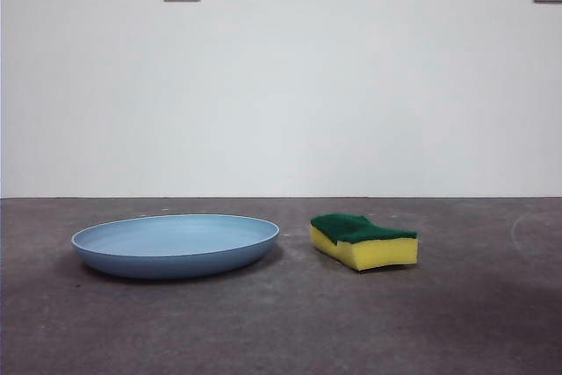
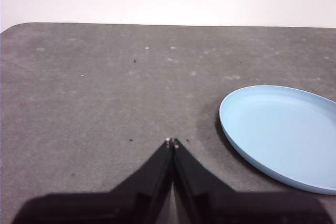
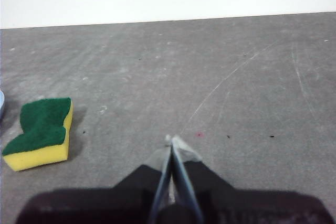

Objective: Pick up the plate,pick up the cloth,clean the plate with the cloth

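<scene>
While both arms wait, left end effector (image 2: 171, 142) and right end effector (image 3: 171, 140) closed, empty; plate (image 1: 176, 245) beside sponge (image 1: 363, 241), apart, on surface (image 1: 281, 331).

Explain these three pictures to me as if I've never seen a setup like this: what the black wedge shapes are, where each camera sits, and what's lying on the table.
This is a two-armed robot at a grey table. One picture comes from a low camera looking level across the table; no arm shows in it. The other two come from cameras on the arms' wrists. The black wedges rising from their bottom edges are the grasping parts: the left gripper and the right gripper, both shut and holding nothing. On the table lie a light-blue plate, seen beside the left gripper, and a yellow sponge with a green top, seen off to one side of the right gripper. Plate and sponge sit side by side without touching.
</scene>
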